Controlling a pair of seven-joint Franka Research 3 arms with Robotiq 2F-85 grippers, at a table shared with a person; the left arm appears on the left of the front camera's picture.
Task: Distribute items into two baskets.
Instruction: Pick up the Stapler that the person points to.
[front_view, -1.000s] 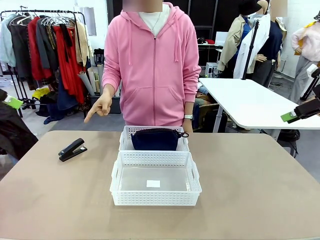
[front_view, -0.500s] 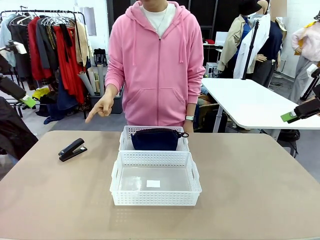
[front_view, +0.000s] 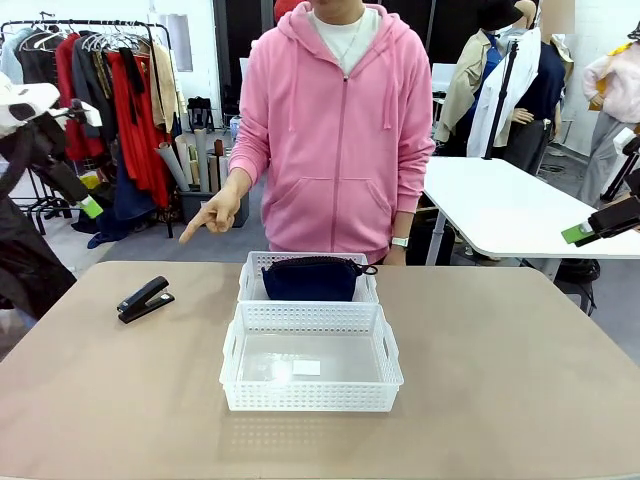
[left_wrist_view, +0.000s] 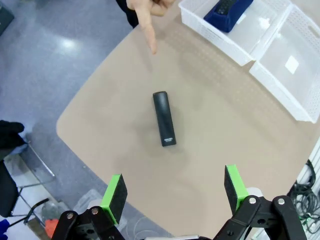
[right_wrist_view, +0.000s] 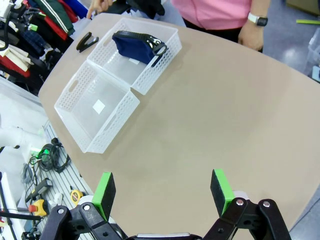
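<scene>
A black stapler (front_view: 145, 298) (left_wrist_view: 164, 119) lies on the tan table, left of the two white baskets. The near basket (front_view: 310, 398) (right_wrist_view: 112, 127) has nothing in it but a small white label. The far basket (front_view: 247, 283) (right_wrist_view: 161, 64) holds the dark navy pouch (front_view: 312, 278) (right_wrist_view: 137, 44). My left gripper (front_view: 88, 205) (left_wrist_view: 175, 192) hangs open high above the table's left edge, with the stapler below and ahead of it. At the far right my right gripper (front_view: 580, 233) (right_wrist_view: 162, 192) stays open, off the table. The person's hand (front_view: 215, 215) (left_wrist_view: 147, 20) points a finger down on the stapler's side.
The person in a pink hoodie (front_view: 340, 130) stands at the far edge, right behind the baskets. A clothes rack (front_view: 100, 100) stands at the back left and a white table (front_view: 500, 200) at the back right. Bare tabletop lies on both sides of the baskets.
My left arm has swung in from the left edge, toward the table. The person has shifted slightly right, with the finger still pointing. Stapler, pouch and baskets have not moved.
</scene>
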